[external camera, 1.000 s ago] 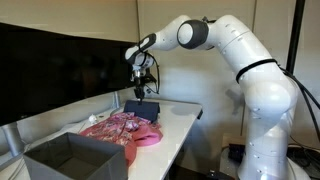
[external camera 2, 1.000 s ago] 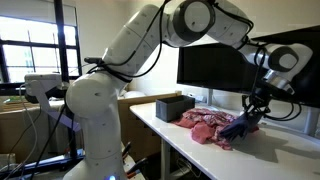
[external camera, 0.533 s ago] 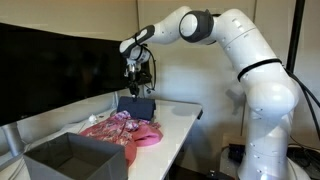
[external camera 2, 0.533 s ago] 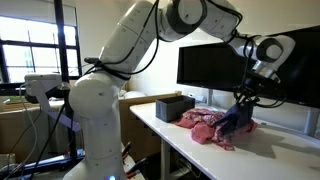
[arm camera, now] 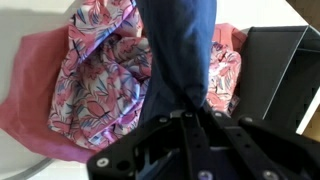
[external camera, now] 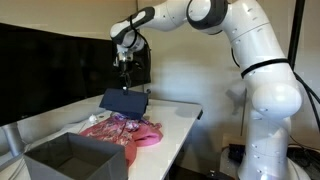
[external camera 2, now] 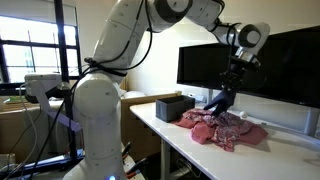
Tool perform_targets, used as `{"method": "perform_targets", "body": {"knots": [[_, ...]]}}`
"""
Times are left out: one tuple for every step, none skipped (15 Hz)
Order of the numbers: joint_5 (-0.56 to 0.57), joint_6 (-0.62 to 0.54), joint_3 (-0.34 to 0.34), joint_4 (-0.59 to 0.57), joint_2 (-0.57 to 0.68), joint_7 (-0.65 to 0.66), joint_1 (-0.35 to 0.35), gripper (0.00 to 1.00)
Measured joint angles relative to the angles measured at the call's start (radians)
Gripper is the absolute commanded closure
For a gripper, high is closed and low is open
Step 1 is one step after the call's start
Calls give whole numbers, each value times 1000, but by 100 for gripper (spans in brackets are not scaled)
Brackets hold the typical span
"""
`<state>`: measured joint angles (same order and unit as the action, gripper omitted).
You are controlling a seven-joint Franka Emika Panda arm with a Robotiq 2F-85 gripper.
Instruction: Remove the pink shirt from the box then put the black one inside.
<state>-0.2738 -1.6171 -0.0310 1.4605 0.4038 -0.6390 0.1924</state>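
My gripper (external camera: 124, 68) is shut on the black shirt (external camera: 124, 101), which hangs from it in the air above the pink shirt (external camera: 125, 130). In the wrist view the black shirt (arm camera: 178, 50) looks dark blue and runs up from the shut gripper (arm camera: 190, 115). The pink shirt (arm camera: 100, 70), flower-patterned, lies crumpled on the table beneath it. The box (external camera: 75, 160), a dark grey open bin, stands beside the pink shirt and looks empty. The box (external camera 2: 173, 108) also shows at the table's other end, left of the pink shirt (external camera 2: 225, 128) and the hanging black shirt (external camera 2: 220, 100).
A white table (external camera: 190, 115) carries everything. A large dark monitor (external camera 2: 270, 60) stands along the table's back edge, close behind the gripper (external camera 2: 233, 80). The robot's white base (external camera 2: 95, 130) stands at the table's long front side, across from the monitor.
The gripper has risen and moved over the pink shirt toward the box, lifting the black shirt off the table. Its jaws have stayed shut.
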Motion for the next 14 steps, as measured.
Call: {"method": "perform_targets", "body": {"knots": [[2,-6,-1,18,-24,13,-16,94],[4,-13,-1,37,-48,30,-35,94],[7,-25,-3,58,-72,51,-55,94],[9,-38,-5,80,-93,76,-76,94],[11,-51,-9,101,-113,102,-99,94],[12,-68,-13,123,-131,129,-123,94],[12,-83,-20,143,-148,154,-146,94],[12,-95,-28,160,-162,177,-166,94],[12,-106,-37,175,-175,194,-185,94],[12,-116,-46,186,-185,212,-204,94],[12,-120,-56,194,-192,224,-220,94],[11,-120,-65,197,-195,234,-233,94],[9,-120,-73,197,-196,240,-245,94],[8,-120,-80,197,-195,247,-255,94]]}}
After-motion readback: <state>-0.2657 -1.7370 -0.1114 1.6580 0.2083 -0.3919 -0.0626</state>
